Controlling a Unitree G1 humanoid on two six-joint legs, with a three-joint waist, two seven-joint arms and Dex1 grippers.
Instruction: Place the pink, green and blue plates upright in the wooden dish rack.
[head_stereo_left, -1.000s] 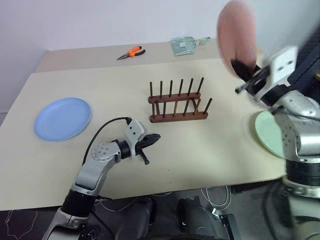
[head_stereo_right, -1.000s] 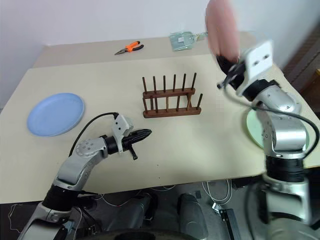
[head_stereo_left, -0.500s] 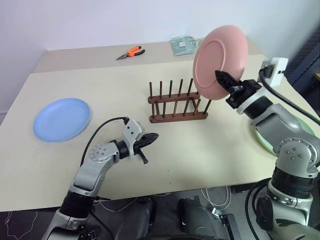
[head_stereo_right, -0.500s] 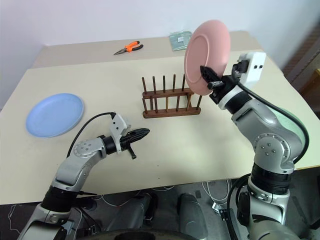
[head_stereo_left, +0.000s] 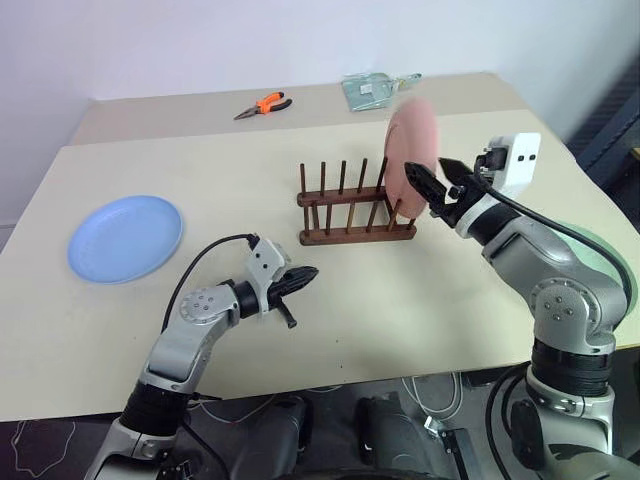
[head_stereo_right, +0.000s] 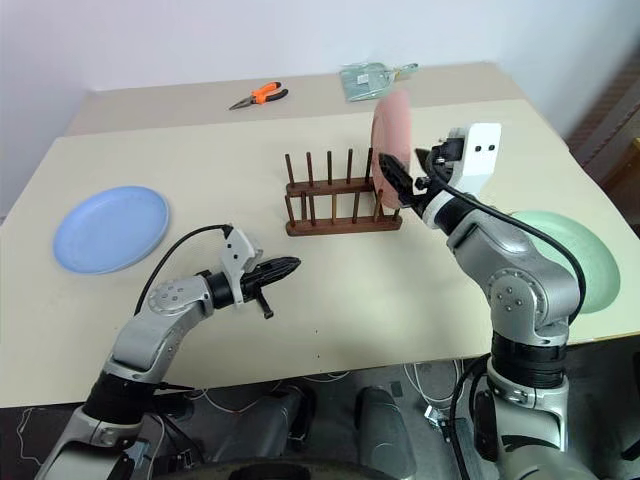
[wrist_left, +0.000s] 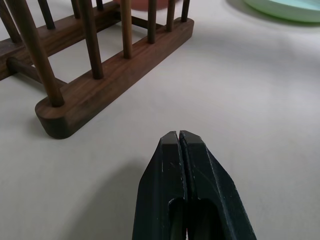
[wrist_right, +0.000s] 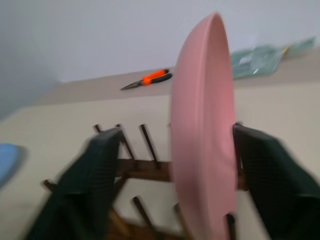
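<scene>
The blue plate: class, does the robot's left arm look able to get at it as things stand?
Probably yes. The blue plate lies flat on bare table on that arm's side, nothing between it and the shut, empty left gripper.

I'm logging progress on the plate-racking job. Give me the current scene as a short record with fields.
pink plate: on edge at the right end of the rack, between the right gripper's spread fingers
right gripper: open, at the pink plate
left gripper: shut, holding nothing, in front of the rack
green plate: flat on the table, at the right
blue plate: flat on the table, at the left
pliers: far side of the table
plates left to rack: green, blue
</scene>
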